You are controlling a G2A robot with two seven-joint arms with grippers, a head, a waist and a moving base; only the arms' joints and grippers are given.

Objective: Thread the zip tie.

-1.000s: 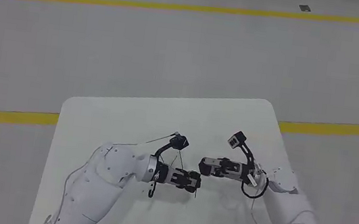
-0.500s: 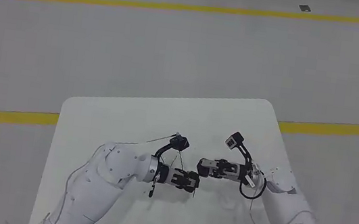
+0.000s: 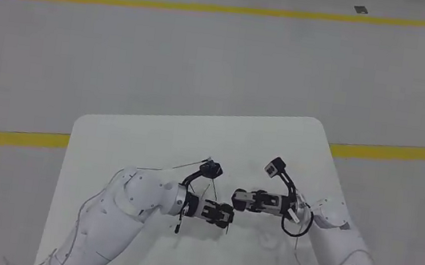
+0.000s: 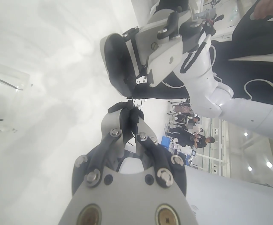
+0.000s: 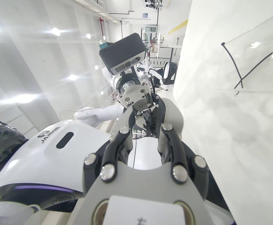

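My left gripper is pinched shut on the zip tie, above the table's near middle. My right gripper stands open just beside it. The tie seems light, thin, springy and slick, so I'd pinch close behind its tip.

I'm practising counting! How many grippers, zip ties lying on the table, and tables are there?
Grippers: 2 (left gripper, right gripper)
Zip ties lying on the table: 2 (curved zip tie, straight zip tie crossing it)
Table: 1
Total: 5
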